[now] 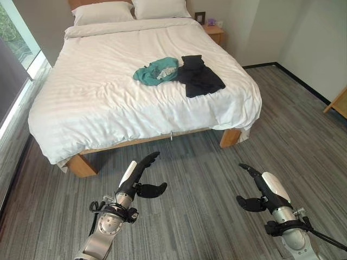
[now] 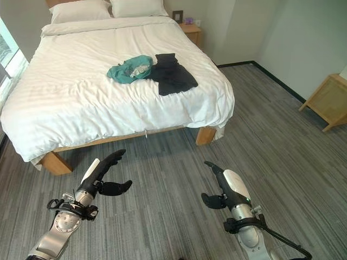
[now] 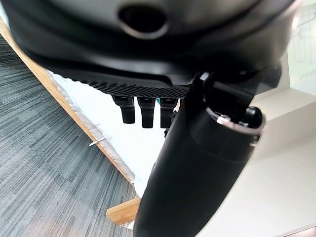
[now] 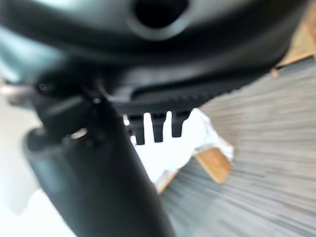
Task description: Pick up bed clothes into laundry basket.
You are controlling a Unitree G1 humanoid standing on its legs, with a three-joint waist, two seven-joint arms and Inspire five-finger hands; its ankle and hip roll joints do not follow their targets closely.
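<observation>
Both hands hover empty over the floor (image 1: pixel 195 179) at the frame's bottom, left hand (image 1: pixel 138 181) and right hand (image 1: pixel 260 189) with fingers straight and spread. Above them the bed (image 1: pixel 97 92) fills the upper half. On its right-centre lie a black garment (image 1: pixel 198 76) and a teal garment (image 1: pixel 156 71), touching. Pillows (image 1: pixel 130 10) sit at the top edge.

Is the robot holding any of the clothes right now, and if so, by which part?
Nothing is held. The left hand and right hand hang open above the floor, short of the bed, where the teal garment and black garment lie.
</observation>
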